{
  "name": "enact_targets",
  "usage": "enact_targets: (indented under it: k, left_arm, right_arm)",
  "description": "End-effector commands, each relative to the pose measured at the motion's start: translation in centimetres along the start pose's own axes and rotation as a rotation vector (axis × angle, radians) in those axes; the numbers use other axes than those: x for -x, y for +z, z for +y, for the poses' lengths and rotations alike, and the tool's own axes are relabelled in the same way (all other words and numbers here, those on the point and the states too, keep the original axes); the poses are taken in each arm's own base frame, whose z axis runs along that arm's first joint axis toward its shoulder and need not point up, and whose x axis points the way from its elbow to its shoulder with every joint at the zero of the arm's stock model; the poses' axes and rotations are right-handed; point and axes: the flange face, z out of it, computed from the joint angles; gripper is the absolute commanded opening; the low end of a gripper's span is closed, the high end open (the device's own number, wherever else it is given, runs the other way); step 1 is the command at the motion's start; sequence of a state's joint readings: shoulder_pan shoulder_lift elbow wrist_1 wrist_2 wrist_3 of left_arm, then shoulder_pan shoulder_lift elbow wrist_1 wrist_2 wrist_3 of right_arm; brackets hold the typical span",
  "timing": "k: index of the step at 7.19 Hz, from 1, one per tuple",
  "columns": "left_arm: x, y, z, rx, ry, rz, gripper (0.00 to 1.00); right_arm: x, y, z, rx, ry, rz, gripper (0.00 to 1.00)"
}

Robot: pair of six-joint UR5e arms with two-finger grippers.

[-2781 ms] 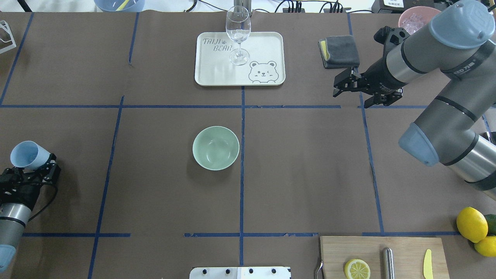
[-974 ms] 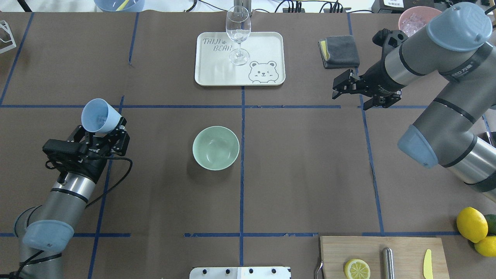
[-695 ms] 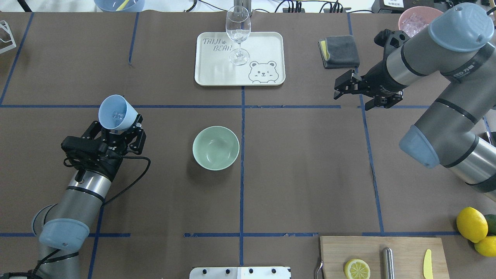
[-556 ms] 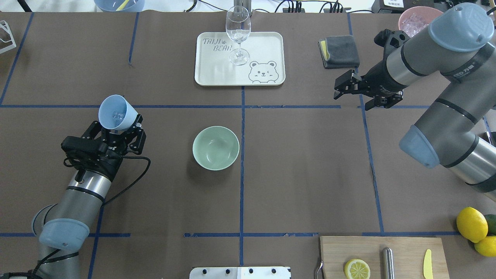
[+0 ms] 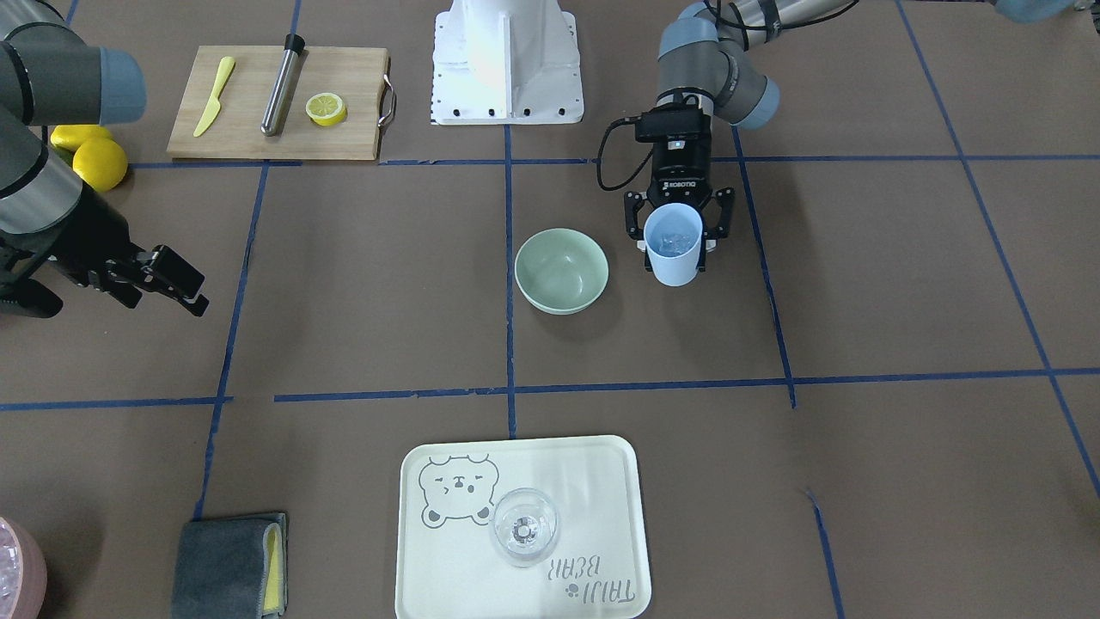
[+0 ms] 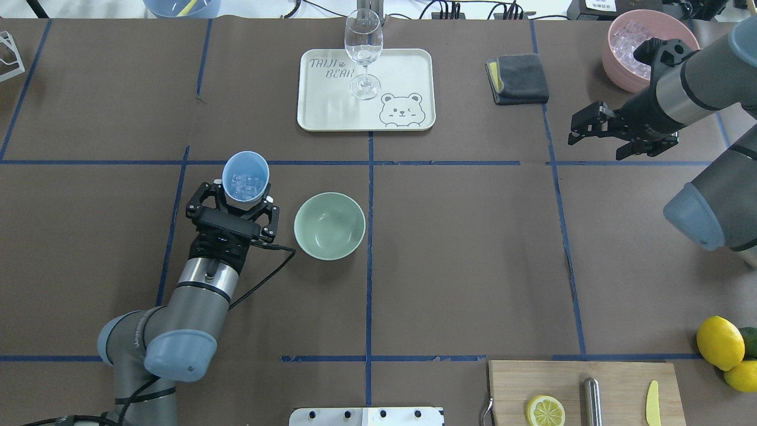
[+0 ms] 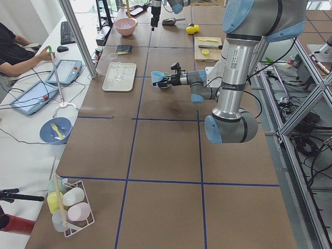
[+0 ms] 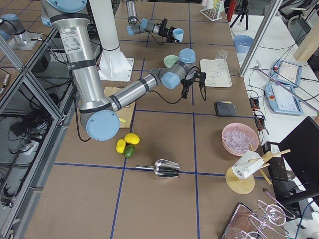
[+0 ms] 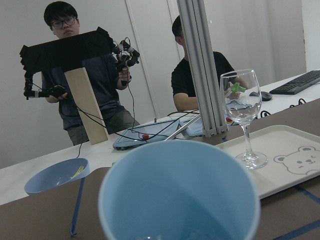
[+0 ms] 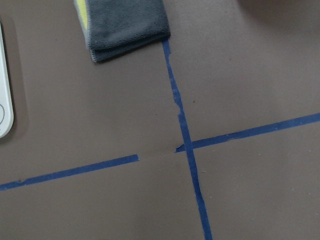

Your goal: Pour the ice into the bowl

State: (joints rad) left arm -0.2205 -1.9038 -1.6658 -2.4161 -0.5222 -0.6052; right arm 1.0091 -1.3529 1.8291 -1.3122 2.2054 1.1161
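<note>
The pale mint-green bowl [image 6: 329,225] stands empty near the table's middle; it also shows in the front-facing view [image 5: 561,269]. My left gripper [image 6: 239,202] is shut on a light blue cup [image 6: 245,177], held about upright just left of the bowl and not over it. Clear ice cubes [image 6: 243,184] lie in the cup's bottom, as the front-facing view [image 5: 673,240] also shows. The cup's rim [image 9: 180,195] fills the lower middle of the left wrist view. My right gripper [image 6: 596,149] is open and empty, far to the right.
A pink container of ice [image 6: 628,47] stands at the back right. A bear tray [image 6: 408,65] with a wine glass [image 6: 363,47] is behind the bowl. A grey cloth [image 6: 519,78], a cutting board [image 6: 621,378] and lemons [image 6: 720,342] lie on the right side.
My left arm has carried the blue cup from the table's left edge rightward to beside the bowl, turning it a little. My right arm has drawn back to the right.
</note>
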Motion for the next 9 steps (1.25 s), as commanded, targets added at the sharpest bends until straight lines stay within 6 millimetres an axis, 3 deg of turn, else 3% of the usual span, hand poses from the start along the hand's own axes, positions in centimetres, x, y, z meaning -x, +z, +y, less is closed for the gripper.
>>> enact_targets:
  k: [1,5,9]
  left_arm:
    - [-4.0,0.2,-1.6,0.076,0.276,-0.028,0.0]
    - [-4.4,0.3,-2.2,0.064,0.782,-0.052,0.0]
    - [-5.4,0.3,-3.3,0.062,1.148,-0.068,0.0]
  right_arm:
    - [-0.7,-0.2,-0.3,-0.007,-0.004,0.006,1.0]
    - [-0.4,-0.2,-0.3,-0.01,-0.008,0.004,1.0]
    - [-0.2,-0.3,-0.4,-0.011,-0.01,0.002,1.0]
